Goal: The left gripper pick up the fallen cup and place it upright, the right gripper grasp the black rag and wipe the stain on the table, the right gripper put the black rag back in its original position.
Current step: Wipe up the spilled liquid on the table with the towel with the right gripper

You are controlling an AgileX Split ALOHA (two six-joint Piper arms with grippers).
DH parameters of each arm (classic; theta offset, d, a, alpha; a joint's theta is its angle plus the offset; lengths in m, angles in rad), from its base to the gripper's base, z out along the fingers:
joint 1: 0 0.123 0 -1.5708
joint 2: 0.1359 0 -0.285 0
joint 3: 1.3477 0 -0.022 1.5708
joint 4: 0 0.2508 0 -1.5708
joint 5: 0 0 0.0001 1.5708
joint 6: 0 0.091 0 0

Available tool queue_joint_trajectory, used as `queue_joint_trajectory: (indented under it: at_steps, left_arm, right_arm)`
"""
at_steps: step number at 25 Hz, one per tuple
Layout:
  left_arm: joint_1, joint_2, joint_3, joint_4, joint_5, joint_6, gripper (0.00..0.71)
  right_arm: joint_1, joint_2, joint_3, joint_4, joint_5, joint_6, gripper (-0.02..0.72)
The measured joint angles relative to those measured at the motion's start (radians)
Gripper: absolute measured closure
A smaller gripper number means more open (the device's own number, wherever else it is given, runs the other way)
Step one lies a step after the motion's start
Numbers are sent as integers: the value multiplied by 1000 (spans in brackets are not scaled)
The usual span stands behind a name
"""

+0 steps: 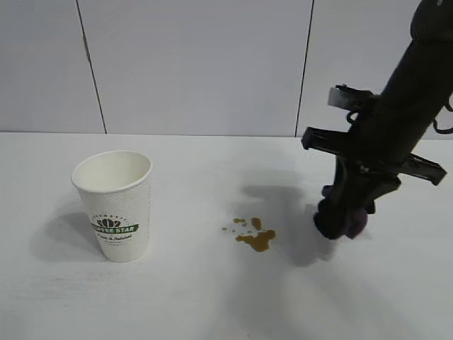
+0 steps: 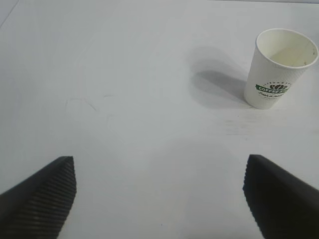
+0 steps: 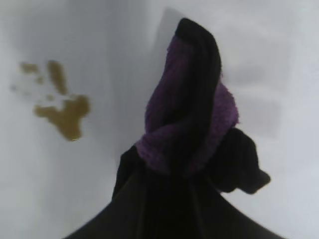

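A plain white matte table point(image 1: 212, 304) fills the scene, backed by a pale panelled wall point(image 1: 198, 64) with thin dark seams.

Nearest in the exterior view, at about 8 o'clock from the table's centre, the cup point(image 1: 115, 205) stands upright: white paper with a fine dimpled texture, a tapered round shape, a green banner and bean logo on its side, its mouth open and casting a soft shadow behind it. At the centre lies the stain point(image 1: 256, 236), a brown irregular blotch with a few tiny droplets at its 10 o'clock side.

At 3 o'clock from the stain, near but apart from it, the right gripper point(image 1: 340, 225) points steeply down, its fingers clamped on the rag point(image 3: 192, 119), a bunched soft cloth, black with fuzzy purple folds. The fingertips are hidden by the cloth, and whether the rag touches the table cannot be made out. The arm's upper part is cut off at the frame edge.

The left gripper point(image 2: 159, 194) shows only in its own wrist view, two ribbed black wedge fingers point(image 2: 45, 191) spread wide with nothing between them, the cup well beyond.
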Motion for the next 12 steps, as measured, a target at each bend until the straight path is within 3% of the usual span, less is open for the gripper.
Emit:
queue_joint_trajectory:
  at_steps: [5,12]
  left_arm:
    - [0,0,0,0,0,0,52]
    - [0,0,0,0,0,0,52]
  right_arm:
    - [113,-16,0,133,-57,-50,602]
    - [251,-16,0,160,-144,-55,602]
